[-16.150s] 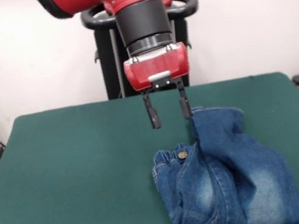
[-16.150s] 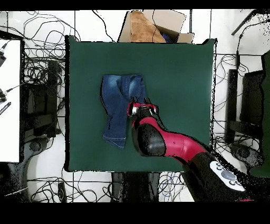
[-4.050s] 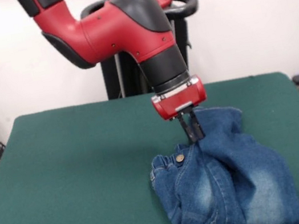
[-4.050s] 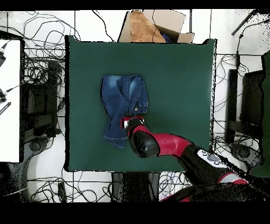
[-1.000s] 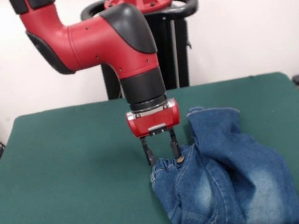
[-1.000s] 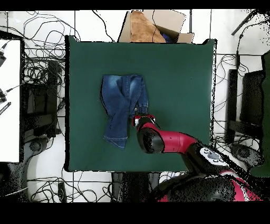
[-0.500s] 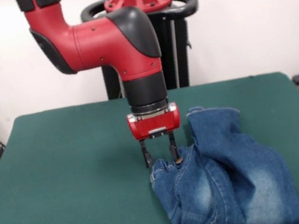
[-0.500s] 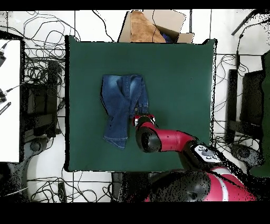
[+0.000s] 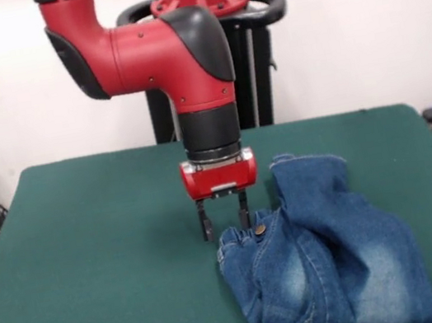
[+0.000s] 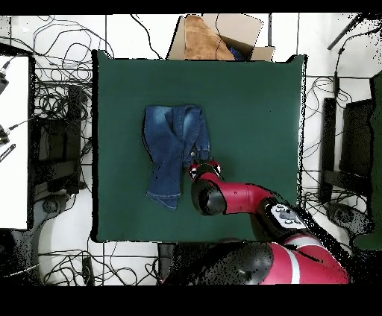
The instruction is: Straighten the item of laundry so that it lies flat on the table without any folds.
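The item of laundry (image 9: 326, 263) is a small pair of blue jeans lying crumpled on the right half of the green table (image 9: 99, 257). One leg is folded up over the other, and the gathered waistband with its metal button (image 9: 260, 229) faces my base. My gripper (image 9: 226, 228) hangs slightly tilted at the left end of the waistband, open, with its fingertips level with the band's top edge and nothing gripped. In the overhead view the item of laundry (image 10: 173, 153) lies left of centre on the table (image 10: 254, 104), and my gripper (image 10: 202, 166) sits at its lower right corner, its fingers hidden by the arm.
An open cardboard box (image 10: 216, 36) stands just beyond the table's top edge in the overhead view. Cables (image 10: 52, 112) lie on the floor on both sides. The arm (image 10: 246, 201) reaches over the table's lower right part.
Since the first picture my open gripper has come down and left to the waistband. The jeans have not moved.
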Controlling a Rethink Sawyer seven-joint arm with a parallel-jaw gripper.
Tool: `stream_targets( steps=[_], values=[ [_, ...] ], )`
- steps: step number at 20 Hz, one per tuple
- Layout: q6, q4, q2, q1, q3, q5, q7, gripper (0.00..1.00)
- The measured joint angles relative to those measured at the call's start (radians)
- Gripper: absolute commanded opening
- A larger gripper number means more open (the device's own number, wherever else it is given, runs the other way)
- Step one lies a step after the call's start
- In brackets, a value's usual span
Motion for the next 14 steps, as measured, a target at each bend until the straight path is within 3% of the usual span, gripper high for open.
stream_targets(
  steps=[7,14],
  values=[
    [-0.001,-0.031,0.045,-0.086,0.024,-0.028,0.000,1.00],
    [-0.002,-0.027,0.058,-0.182,0.107,-0.124,0.000,1.00]
  ],
)
